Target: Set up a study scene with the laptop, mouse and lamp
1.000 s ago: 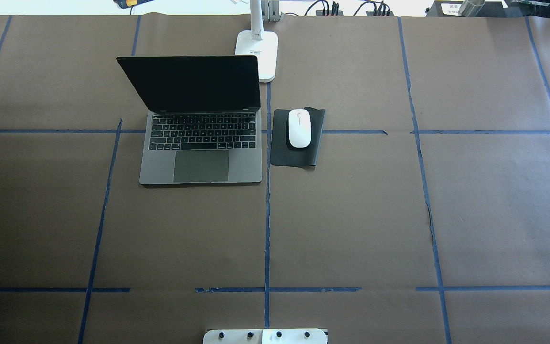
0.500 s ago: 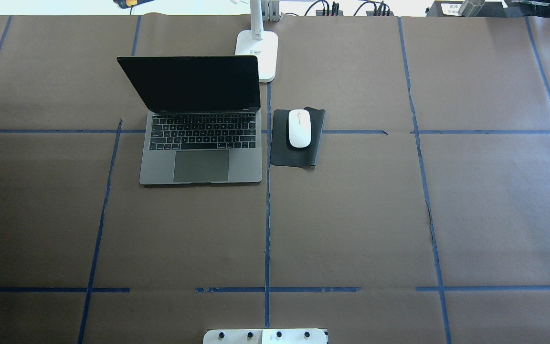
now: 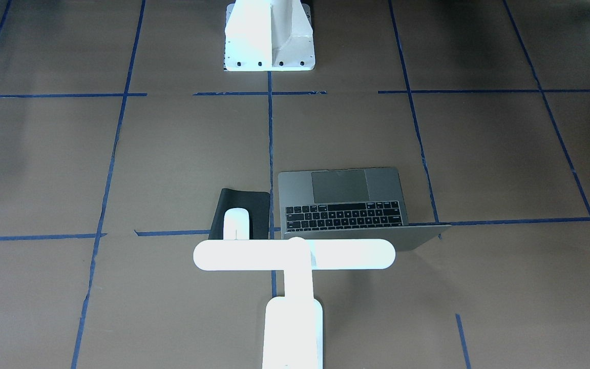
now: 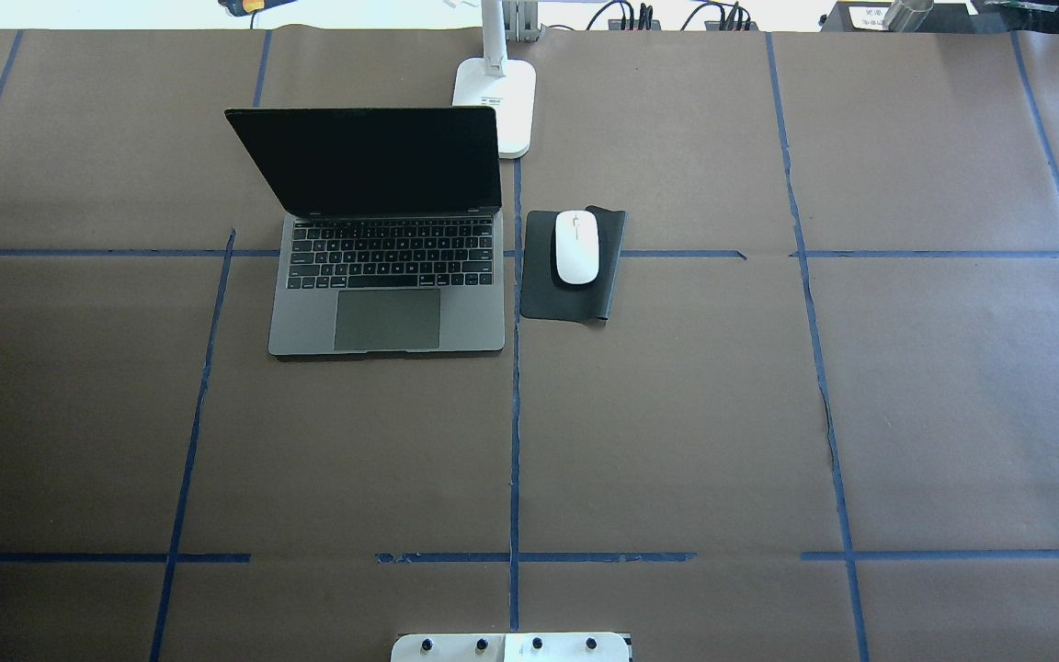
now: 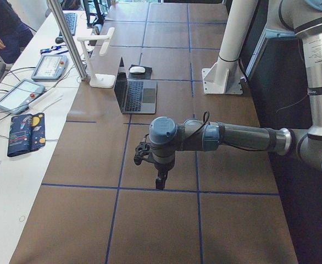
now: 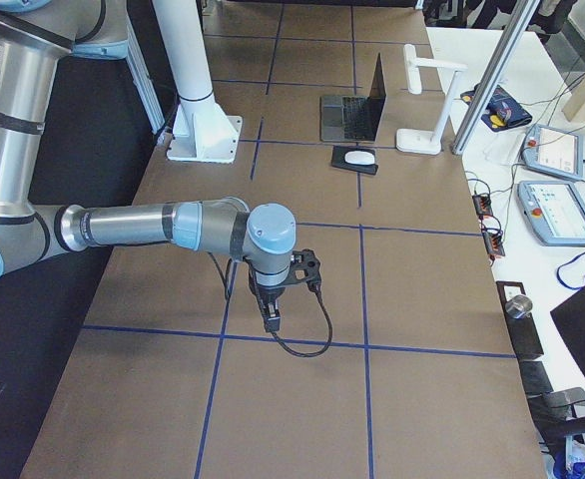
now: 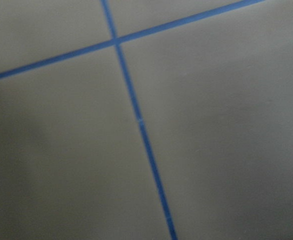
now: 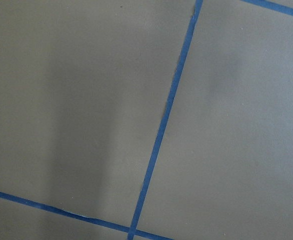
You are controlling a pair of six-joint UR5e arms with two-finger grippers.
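The laptop [image 4: 387, 276] sits open in the upper left-centre of the overhead view. Its dark screen tilts back toward the top of the frame, and its keyboard and trackpad face the bottom edge. Just to its right lies a flat black mat [image 4: 566, 299], with a strip of blue tape [image 4: 515, 414] running down the picture between the two. The mouse [image 4: 576, 246] rests on the upper half of that mat, its long side pointing up the frame.

The lamp [image 4: 495, 92] stands at top centre of the overhead view, its base just beyond the laptop's upper right corner and its arm rising out of the picture. In the front-facing view its long bar crosses the lower centre of the frame, hiding the near end of the mouse and part of the laptop's lid.

In the exterior left view the left gripper [image 5: 160, 181] hangs at mid-frame, pointing down over the brown paper-covered table [image 4: 677, 414], well apart from the laptop group in the upper left. In the exterior right view the right gripper [image 6: 271, 317] hangs left of centre, low in the frame, a dark cable looping below it. For both grippers the fingers are parted, fully open. Both wrist views show only paper and tape lines, the left one blurred.

A white pedestal [image 3: 269, 36] stands at top centre of the front-facing view
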